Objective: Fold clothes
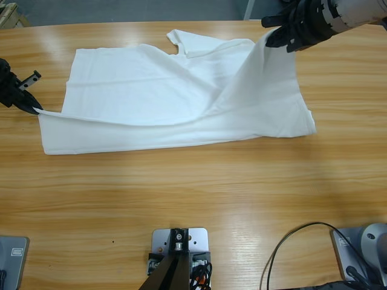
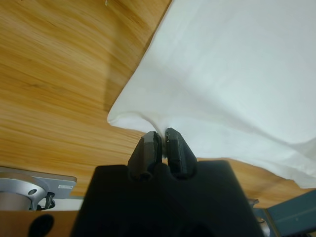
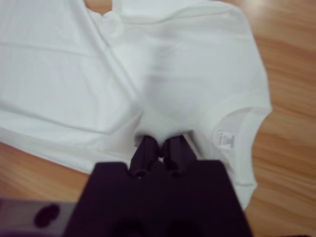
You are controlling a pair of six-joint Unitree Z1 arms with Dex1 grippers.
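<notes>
I see left gripper (image 1: 33, 107) pinching the white T-shirt (image 1: 151, 96) hem corner, right gripper (image 1: 279, 33) pinching its lifted shoulder over the wooden table (image 1: 193, 205).

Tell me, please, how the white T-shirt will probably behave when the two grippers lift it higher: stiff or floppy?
Probably floppy: the T-shirt already sags in a curve between the left gripper and the right gripper. It seems light, since each gripper raises it by a small pinch. It may slide over the smooth table rather than catch.
</notes>
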